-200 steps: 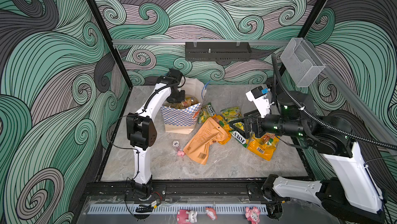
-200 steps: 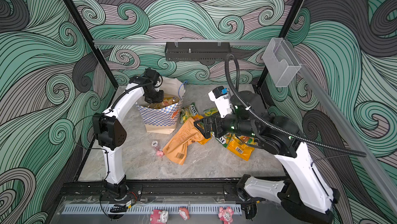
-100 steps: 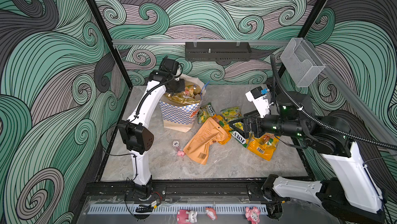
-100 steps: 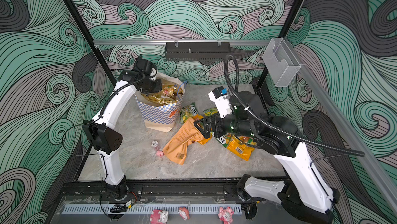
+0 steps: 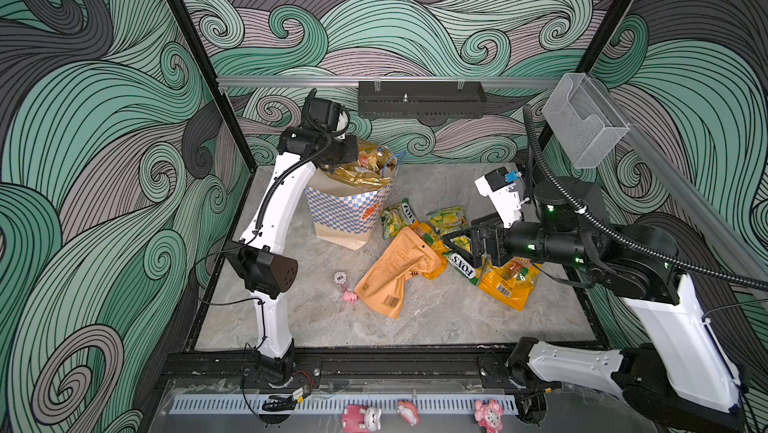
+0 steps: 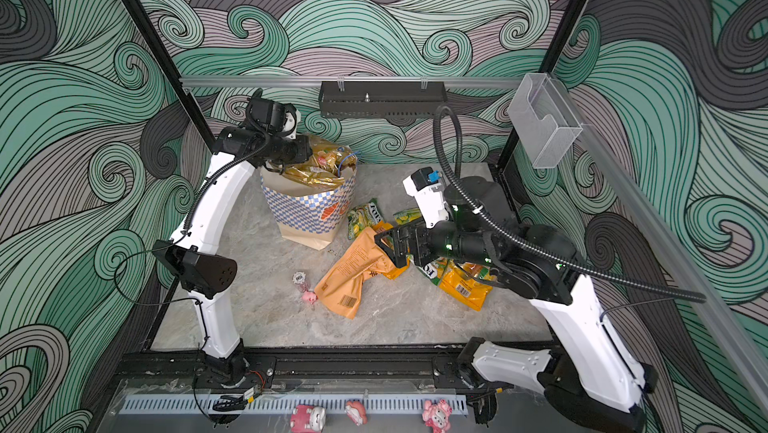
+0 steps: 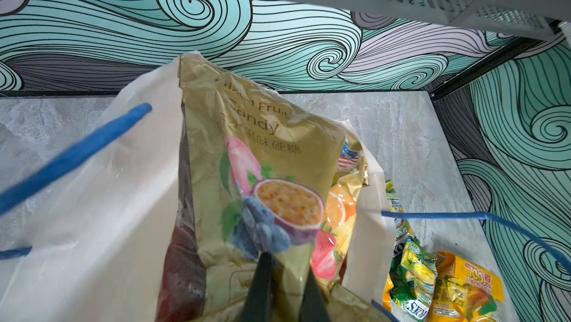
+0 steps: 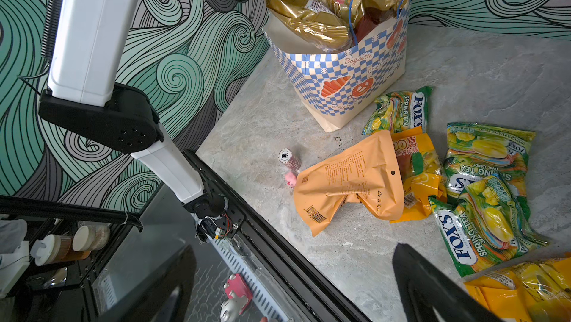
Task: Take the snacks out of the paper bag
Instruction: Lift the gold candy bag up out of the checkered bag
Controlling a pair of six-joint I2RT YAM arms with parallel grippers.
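We see the left arm arched high over the paper bag (image 5: pixel 349 214) near the table's (image 5: pixel 436 318) back left corner. The left claw (image 7: pixel 285 269) pinches the gold candy bag (image 7: pixel 262 138) sticking out of the top, a grip only its wrist view shows. The right arm is held high, the right claw (image 5: pixel 459 244) spread over loose snacks (image 5: pixel 399 273).

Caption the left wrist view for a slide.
Left tool pinching the gold Mixed Fruit Candy bag in the paper bag.

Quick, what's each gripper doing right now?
Left gripper: closed on the gold foil bag sticking out of the paper bag.
Right gripper: open, holding nothing.
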